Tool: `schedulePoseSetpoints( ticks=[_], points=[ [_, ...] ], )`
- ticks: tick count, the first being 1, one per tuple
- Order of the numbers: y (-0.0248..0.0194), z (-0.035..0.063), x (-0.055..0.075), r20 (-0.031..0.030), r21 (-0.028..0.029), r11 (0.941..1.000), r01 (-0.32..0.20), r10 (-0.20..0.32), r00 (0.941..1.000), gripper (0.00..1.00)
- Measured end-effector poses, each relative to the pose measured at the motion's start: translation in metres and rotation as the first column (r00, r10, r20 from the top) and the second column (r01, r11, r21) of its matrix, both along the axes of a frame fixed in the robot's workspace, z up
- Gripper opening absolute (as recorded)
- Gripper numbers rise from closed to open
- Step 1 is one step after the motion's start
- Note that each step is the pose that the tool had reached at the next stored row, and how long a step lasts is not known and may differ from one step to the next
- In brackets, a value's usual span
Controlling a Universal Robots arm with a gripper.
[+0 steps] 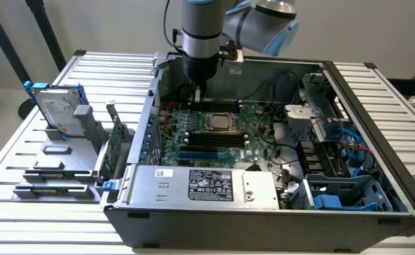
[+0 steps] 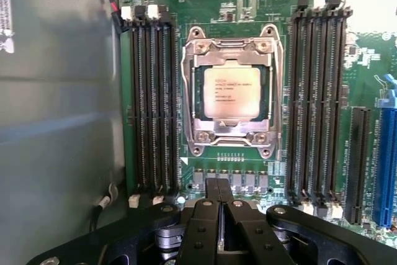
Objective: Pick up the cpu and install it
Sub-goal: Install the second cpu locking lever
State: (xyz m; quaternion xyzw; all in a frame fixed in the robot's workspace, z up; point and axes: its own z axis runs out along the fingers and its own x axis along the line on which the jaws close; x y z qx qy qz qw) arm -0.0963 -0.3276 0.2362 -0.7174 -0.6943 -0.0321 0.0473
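Black fingers of the gripper (image 2: 220,215) sit pressed together at the bottom centre of the wrist view, pinching nothing. Just beyond them, the cpu (image 2: 231,92) lies flat inside its metal socket frame (image 2: 231,46) at the middle of the frame, memory slots (image 2: 152,100) flanking both sides. In the exterior view the cpu (image 1: 221,122) shows mid-frame on the green motherboard (image 1: 253,139), the gripper (image 1: 196,95) hovering just above and behind it. By the look of it, placement is done, though the frame's latching can't be judged

cpu (image 2: 232,92): dull metal | socket frame (image 2: 231,46): shiny metal | claw (image 2: 221,200): matt black
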Motion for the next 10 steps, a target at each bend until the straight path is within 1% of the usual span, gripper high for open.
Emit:
schedulePoseSetpoints(
  ticks=[2, 3, 4, 10],
  points=[
    [0.0034, 0.0000, -0.0001, 0.0000, -0.0094, 0.9999, -0.006, 0.006, 1.0000, 0.11],
    [0.0038, 0.0000, -0.0001, 0.0000, -0.0138, 0.9999, -0.010, 0.010, 1.0000, 0.11],
    [0.0038, 0.0000, -0.0001, 0.0000, -0.0152, 0.9998, -0.011, 0.011, 0.9999, 0.11],
    [0.0038, 0.0000, -0.0001, 0.0000, -0.0154, 0.9998, -0.011, 0.011, 0.9999, 0.11]
  ],
)
